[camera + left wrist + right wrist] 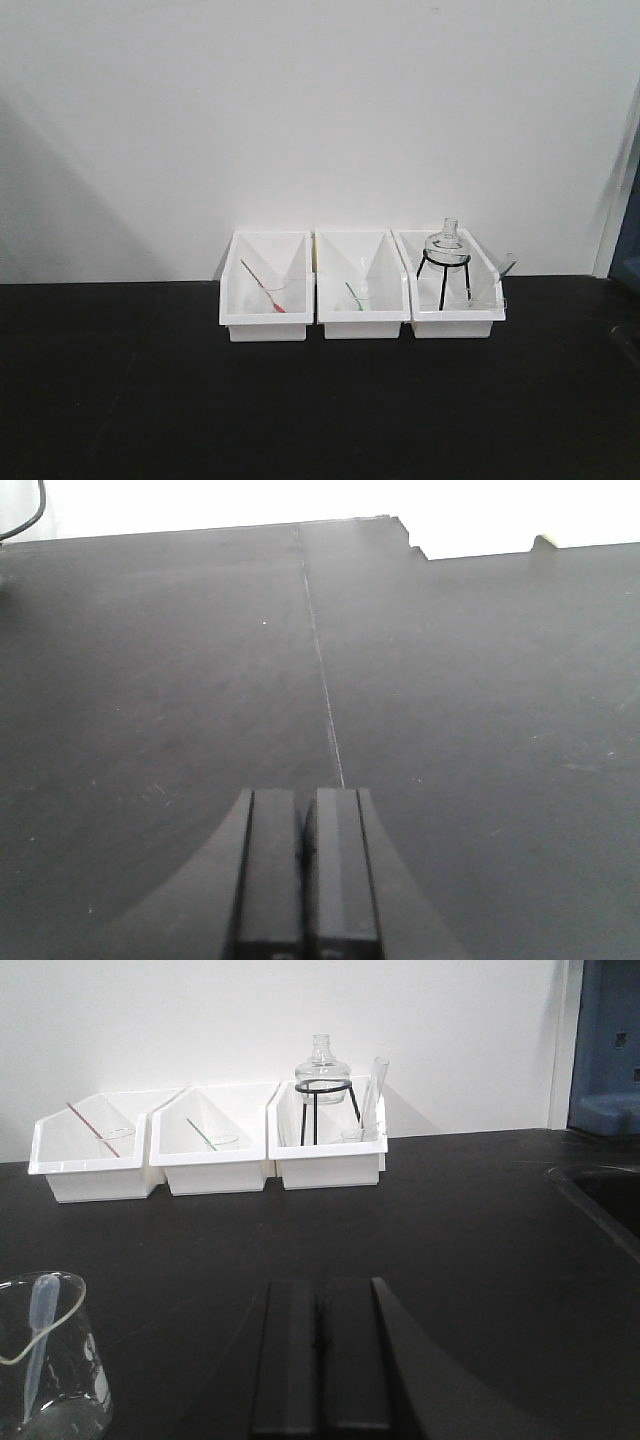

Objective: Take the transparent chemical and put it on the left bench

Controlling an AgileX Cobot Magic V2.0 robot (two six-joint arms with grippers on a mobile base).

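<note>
The transparent chemical (374,1088), a colourless pipette, leans upright in a small glass beaker (352,1134) at the right end of the right white bin (330,1165). The front view shows the pipette (504,269) tilted to the right in that bin (455,318). My right gripper (320,1282) is shut and empty, low over the black bench, well short of the bins. Over bare bench to the left, my left gripper (306,792) is also shut with nothing in it. Neither gripper shows in the front view.
The left bin (266,318) holds a red-tinted pipette (262,286), the middle bin (362,318) a green-tinted one (353,296). A glass flask on a black tripod (445,262) shares the right bin. A large glass beaker (50,1360) with another clear pipette stands left of my right gripper. A sink edge (600,1200) lies right.
</note>
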